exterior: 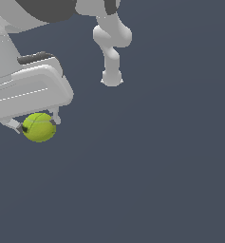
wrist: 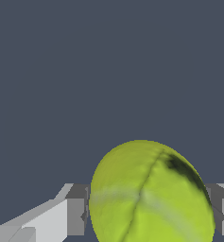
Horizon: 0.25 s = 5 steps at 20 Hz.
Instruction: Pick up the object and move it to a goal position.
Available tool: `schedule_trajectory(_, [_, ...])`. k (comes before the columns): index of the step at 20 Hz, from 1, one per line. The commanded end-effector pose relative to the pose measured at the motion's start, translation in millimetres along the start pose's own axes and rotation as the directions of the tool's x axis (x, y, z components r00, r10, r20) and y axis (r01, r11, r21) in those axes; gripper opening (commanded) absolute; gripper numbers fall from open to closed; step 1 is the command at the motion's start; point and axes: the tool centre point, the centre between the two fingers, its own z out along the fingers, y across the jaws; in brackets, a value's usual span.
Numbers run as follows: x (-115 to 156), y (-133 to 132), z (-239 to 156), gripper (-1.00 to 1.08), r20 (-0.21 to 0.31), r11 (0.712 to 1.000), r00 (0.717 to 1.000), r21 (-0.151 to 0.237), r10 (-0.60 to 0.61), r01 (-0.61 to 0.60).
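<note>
The object is a yellow-green ball point(exterior: 39, 127) with thin dark seam lines, at the exterior view's left. It sits between the two fingers of my gripper point(exterior: 38, 124), which is shut on it from both sides. The white hand above does not cover the ball's top edge. In the wrist view the ball point(wrist: 151, 194) looms large, with grey finger pads point(wrist: 76, 210) pressed against each side of it. Whether the ball touches the floor I cannot tell.
The arm's white links and base point(exterior: 112, 78) stand toward the back in the exterior view. A plain dark grey-blue floor point(exterior: 156, 180) fills everything else in both views.
</note>
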Motion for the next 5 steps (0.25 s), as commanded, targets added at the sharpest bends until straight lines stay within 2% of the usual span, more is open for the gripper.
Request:
schedule_trajectory(1, [1.0, 0.1, -1.9, -1.00, -0.002, 1.000, 1.000, 0.000, -0.002, 0.002])
schedule_trajectory(5, [1.0, -0.8, -1.1, -1.00, -0.002, 1.000, 1.000, 0.000, -0.001, 0.001])
